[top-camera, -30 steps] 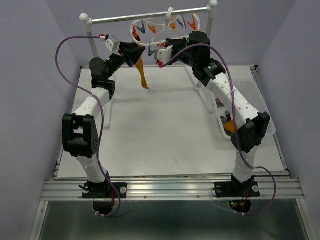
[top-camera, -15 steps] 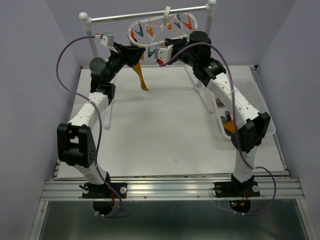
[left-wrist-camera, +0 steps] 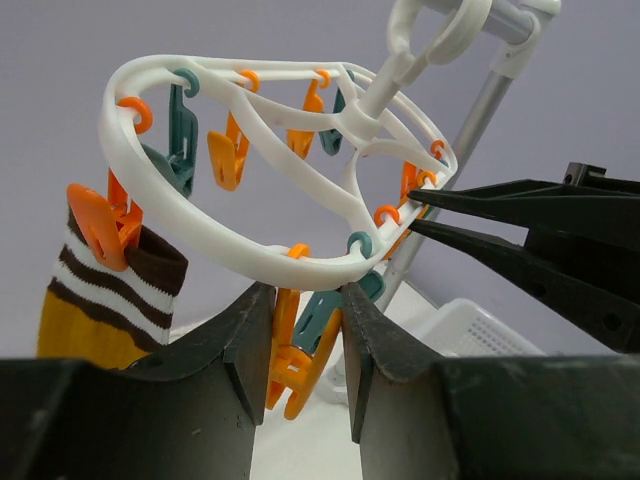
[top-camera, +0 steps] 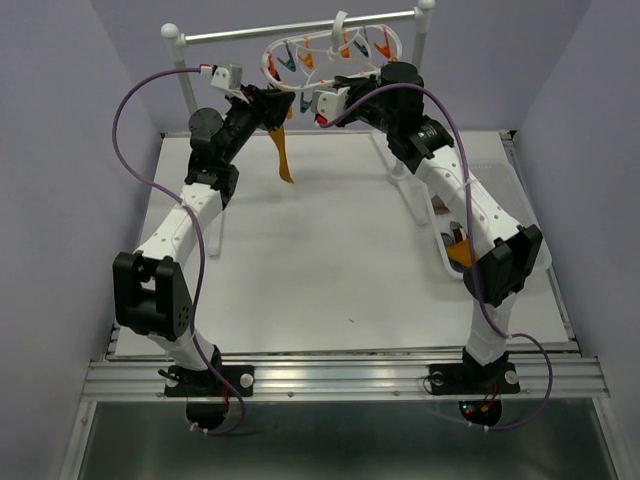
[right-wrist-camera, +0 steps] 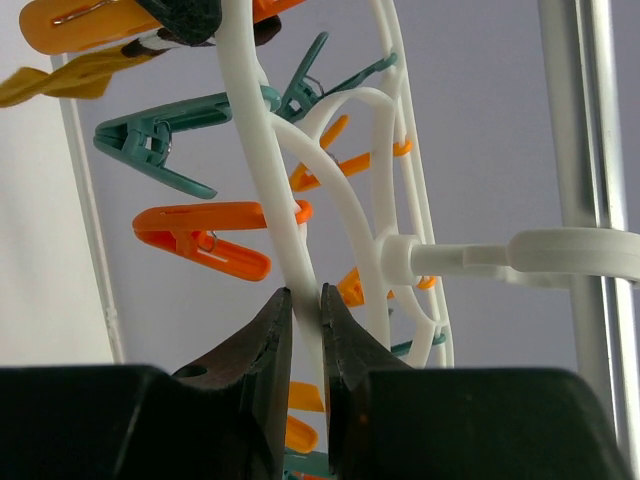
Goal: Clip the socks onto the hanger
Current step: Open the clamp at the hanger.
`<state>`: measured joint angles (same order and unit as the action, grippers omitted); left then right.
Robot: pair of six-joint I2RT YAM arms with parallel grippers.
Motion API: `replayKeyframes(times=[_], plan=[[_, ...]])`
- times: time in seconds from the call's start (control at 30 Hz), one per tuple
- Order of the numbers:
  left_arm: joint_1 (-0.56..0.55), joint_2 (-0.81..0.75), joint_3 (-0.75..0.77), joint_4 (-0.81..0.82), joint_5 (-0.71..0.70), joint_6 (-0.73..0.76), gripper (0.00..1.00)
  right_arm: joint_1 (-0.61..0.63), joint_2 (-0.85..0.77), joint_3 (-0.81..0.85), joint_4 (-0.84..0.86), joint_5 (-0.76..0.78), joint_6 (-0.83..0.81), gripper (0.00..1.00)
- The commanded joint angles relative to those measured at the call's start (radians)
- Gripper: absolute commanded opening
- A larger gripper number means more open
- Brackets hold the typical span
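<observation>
The white oval hanger [top-camera: 335,48] with orange and teal clips hangs by its hook from the rail. One mustard sock [top-camera: 284,158] with a dark and white striped cuff hangs from an orange clip on the ring's left side, and it also shows in the left wrist view [left-wrist-camera: 100,320]. My left gripper [top-camera: 278,108] is just under the ring [left-wrist-camera: 220,255]. Its jaws stand close together on either side of an orange clip [left-wrist-camera: 292,350] beside the sock. My right gripper [top-camera: 325,103] is shut on the ring's white rim [right-wrist-camera: 255,130].
The silver rail [top-camera: 300,30] on white posts spans the back of the table. A white basket [top-camera: 500,200] holding more socks [top-camera: 458,250] sits at the right under my right arm. The basket's corner also shows in the left wrist view [left-wrist-camera: 470,330].
My left arm has turned its wrist beside the hanger. The hanger has stayed in about the same place. The sock still hangs at the same spot. The right gripper has stayed on the ring.
</observation>
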<state>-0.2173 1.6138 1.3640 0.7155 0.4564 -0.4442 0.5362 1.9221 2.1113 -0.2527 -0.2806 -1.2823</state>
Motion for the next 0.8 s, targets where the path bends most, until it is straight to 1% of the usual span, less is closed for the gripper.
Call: replayKeyframes(times=[0.0,0.13,0.17,0.27,0.33,0.47,0.57,0.6,0.63,0.7,0.77], plan=[[-0.031,-0.046,0.015,-0.059,-0.11,0.302,0.0,0.011,-0.061,-0.017,-0.014,-0.019,0.072,0.03],[-0.054,-0.066,-0.008,-0.051,-0.079,0.459,0.0,0.011,-0.066,-0.02,-0.014,-0.019,0.074,0.03],[-0.054,-0.066,-0.012,-0.047,-0.071,0.473,0.0,0.011,-0.066,-0.019,-0.014,-0.019,0.077,0.03],[-0.057,-0.077,-0.035,-0.025,-0.108,0.467,0.0,0.011,-0.066,-0.013,-0.013,-0.017,0.083,0.03],[-0.057,-0.08,-0.028,-0.048,-0.12,0.486,0.0,0.011,-0.067,-0.016,-0.013,-0.015,0.084,0.03],[-0.057,-0.072,-0.016,-0.06,-0.128,0.47,0.0,0.011,-0.064,-0.014,-0.014,-0.003,0.084,0.04],[-0.059,-0.065,0.013,-0.102,-0.139,0.418,0.0,0.011,-0.061,-0.01,-0.014,0.006,0.093,0.06],[-0.057,-0.065,0.018,-0.117,-0.14,0.401,0.0,0.011,-0.061,-0.01,-0.013,0.006,0.097,0.08],[-0.057,-0.068,0.02,-0.12,-0.116,0.385,0.0,0.011,-0.06,-0.01,-0.014,0.009,0.104,0.11],[-0.065,-0.071,0.017,-0.125,-0.142,0.349,0.0,0.011,-0.06,-0.013,-0.014,0.015,0.11,0.15],[-0.063,-0.075,0.017,-0.128,-0.177,0.302,0.0,0.011,-0.06,-0.017,-0.014,0.018,0.123,0.21]])
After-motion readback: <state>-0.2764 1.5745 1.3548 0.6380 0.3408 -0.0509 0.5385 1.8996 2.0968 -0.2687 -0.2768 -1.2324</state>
